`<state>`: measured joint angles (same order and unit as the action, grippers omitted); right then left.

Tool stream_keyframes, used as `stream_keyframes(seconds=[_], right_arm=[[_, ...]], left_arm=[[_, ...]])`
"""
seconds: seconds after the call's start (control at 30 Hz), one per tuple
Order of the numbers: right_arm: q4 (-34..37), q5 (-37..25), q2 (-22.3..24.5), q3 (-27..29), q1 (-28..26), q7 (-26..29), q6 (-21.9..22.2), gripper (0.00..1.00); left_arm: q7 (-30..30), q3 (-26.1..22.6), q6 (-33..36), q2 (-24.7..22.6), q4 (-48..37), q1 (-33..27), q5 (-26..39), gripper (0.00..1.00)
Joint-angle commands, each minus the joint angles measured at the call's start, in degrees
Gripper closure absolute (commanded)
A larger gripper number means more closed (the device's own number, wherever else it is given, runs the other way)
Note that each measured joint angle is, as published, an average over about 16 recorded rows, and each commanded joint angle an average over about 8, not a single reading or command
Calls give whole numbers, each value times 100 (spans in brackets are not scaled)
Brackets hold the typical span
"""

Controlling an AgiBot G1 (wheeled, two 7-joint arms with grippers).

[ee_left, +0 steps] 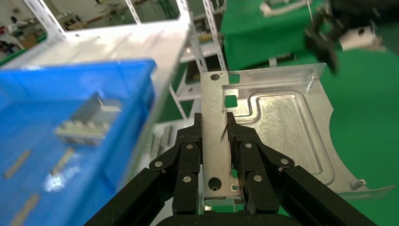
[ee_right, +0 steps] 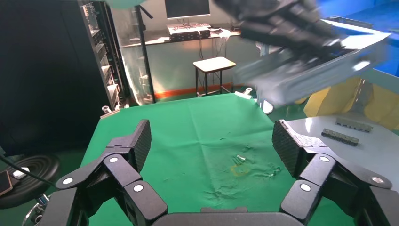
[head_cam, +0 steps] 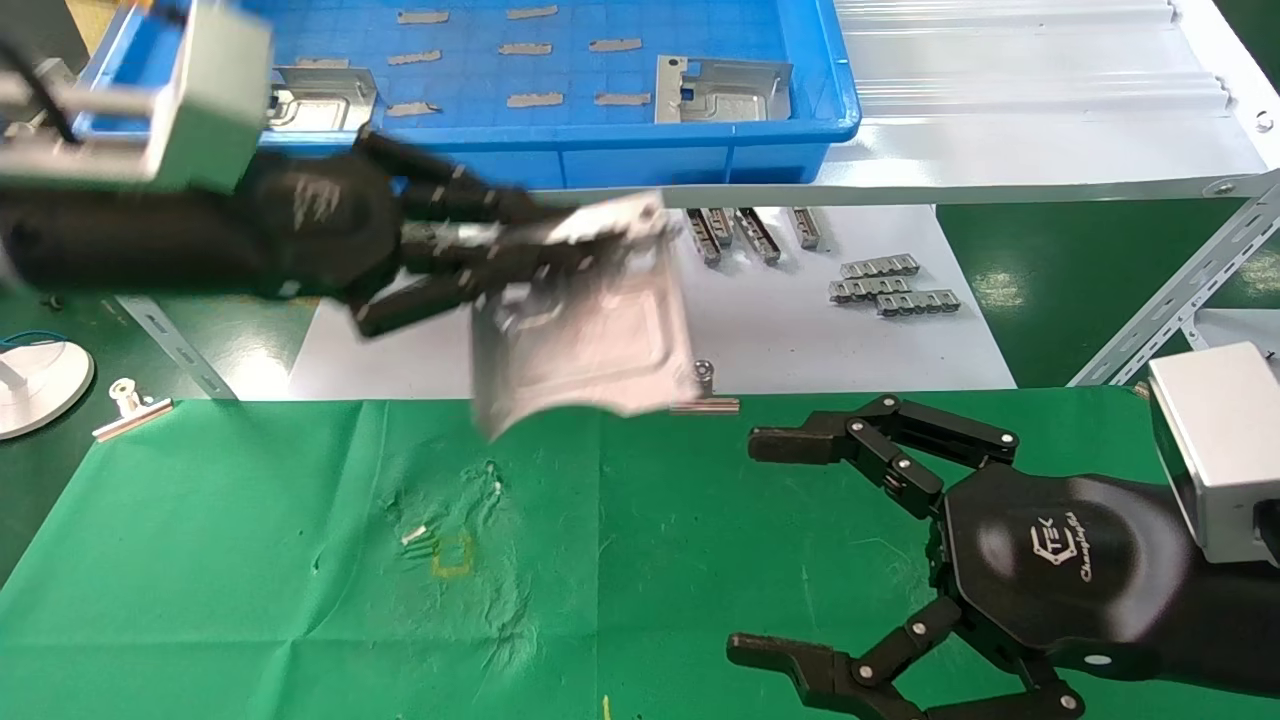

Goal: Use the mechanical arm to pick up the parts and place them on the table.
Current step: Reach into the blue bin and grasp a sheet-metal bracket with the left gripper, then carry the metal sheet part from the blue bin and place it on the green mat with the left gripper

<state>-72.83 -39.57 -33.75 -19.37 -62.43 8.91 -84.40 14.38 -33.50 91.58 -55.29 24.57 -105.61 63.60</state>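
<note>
Fingers (ee_left: 190,155) of the left mechanical arm (head_cam: 545,258) are pinching the folded slotted edge of a silver part (head_cam: 590,340), one finger on each face of that edge. This gripper is reaching in from nine o'clock, holding the plate tilted in the air over the far edge of the green surface (head_cam: 250,560) and the near edge of the white board (head_cam: 780,330). Behind it, at twelve o'clock, a blue tray (head_cam: 700,150) is carrying two more such plates, one at its left (head_cam: 320,100) and one at its right (head_cam: 720,90). Small grey toothed strips (head_cam: 890,285) are lying on the white board toward one o'clock. Down at five o'clock, the right mechanical arm (head_cam: 800,545) is hovering over the green cloth with its fingers spread wide, gripping nothing.
</note>
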Motion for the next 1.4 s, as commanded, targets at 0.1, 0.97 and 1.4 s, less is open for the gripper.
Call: stream_keyframes(seconds=[0.1, 0.97, 1.4], right_arm=[[0, 0, 0, 0, 0, 0, 0, 0], [0, 2, 1, -3, -1, -2, 1, 0], [0, 3, 2, -5, -1, -2, 2, 0]], left_arm=[[49, -310, -1, 520, 752, 474, -304, 100], [2529, -1290, -477, 78, -1431, 774, 827, 100], [3113, -1363, -771, -257, -1954, 785, 947, 0]])
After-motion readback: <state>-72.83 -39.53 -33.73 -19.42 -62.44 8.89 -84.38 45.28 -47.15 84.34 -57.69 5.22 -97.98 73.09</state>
